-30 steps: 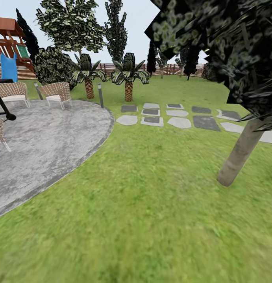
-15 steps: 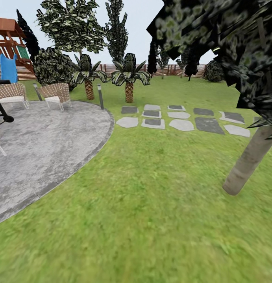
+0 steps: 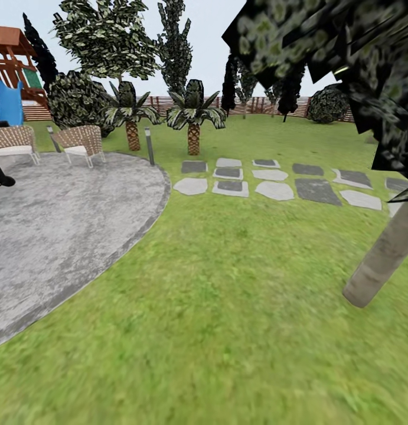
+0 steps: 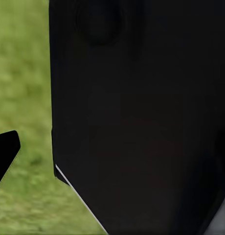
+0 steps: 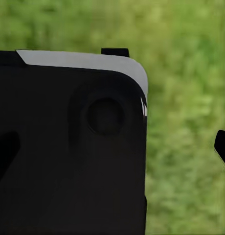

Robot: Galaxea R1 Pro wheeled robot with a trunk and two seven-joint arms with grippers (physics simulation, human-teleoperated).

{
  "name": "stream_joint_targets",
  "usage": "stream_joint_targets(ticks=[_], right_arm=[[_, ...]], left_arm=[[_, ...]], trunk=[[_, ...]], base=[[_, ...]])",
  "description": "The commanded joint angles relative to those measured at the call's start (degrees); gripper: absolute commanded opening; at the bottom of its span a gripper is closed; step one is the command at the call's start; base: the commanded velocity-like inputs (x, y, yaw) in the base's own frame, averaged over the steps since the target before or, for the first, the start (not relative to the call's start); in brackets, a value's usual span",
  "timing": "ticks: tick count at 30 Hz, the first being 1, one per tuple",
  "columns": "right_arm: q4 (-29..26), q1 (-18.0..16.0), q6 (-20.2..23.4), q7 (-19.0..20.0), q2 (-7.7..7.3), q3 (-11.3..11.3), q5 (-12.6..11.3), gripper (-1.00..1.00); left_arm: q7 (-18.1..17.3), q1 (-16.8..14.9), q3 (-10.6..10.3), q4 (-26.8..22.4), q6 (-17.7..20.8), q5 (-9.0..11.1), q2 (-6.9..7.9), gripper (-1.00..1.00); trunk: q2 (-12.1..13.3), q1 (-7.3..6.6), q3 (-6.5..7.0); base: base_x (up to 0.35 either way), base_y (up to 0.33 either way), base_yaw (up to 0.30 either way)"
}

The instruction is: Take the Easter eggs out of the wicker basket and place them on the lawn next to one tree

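The lawn point(image 3: 227, 307) takes up most of the head view, bright green and bare of any basket or eggs. Beside it, at the left, lies the grey paved patio point(image 3: 62, 212) with two pale woven chairs point(image 3: 80, 141) at its far edge and a slim black lamp post point(image 3: 149, 144) at its rim. Beyond are the stepping stones point(image 3: 274, 180), two short palms point(image 3: 193, 115), dark cypresses, a playset with a blue slide point(image 3: 9, 100), and the brown slat fence point(image 3: 257, 105) closing the garden.

Compared with a second ago the whole picture has slid: the patio reaches a little lower at the left, the farther-right stones have spread toward the right, and the tree point(image 3: 384, 257) with the smooth pale trunk has drifted toward the right edge and lower. That reads as the camera turning or rolling with the base, not as anything in the garden moving. I judge the robot is travelling and searching; the wicker basket and the Easter eggs are not found in these pictures, so the first pick is not yet begun. The pale-trunked tree close by would serve as the drop spot.

Both wrist views give blurred grass behind a black robot body panel point(image 4: 142, 122). Whether either claw is released or clenched cannot be told.
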Motion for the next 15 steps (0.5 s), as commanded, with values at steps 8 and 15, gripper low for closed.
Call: stream_joint_targets(ticks=[8,15], right_arm=[[0.05,-0.03,-0.19,-0.02,0.13,-0.03,-0.05,1.00],[0.05,-0.03,-0.19,-0.02,0.06,0.01,0.04,1.00]], left_arm=[[-0.04,-0.02,0.51,-0.02,-0.07,0.04,0.06,1.00],[-0.04,-0.02,2.28,-0.04,-0.07,0.04,0.14,1.00]], trunk=[[-0.02,0.03,-0.05],[-0.02,0.03,-0.05]], base=[[0.325,0.000,0.000],[0.325,0.000,0.000]])
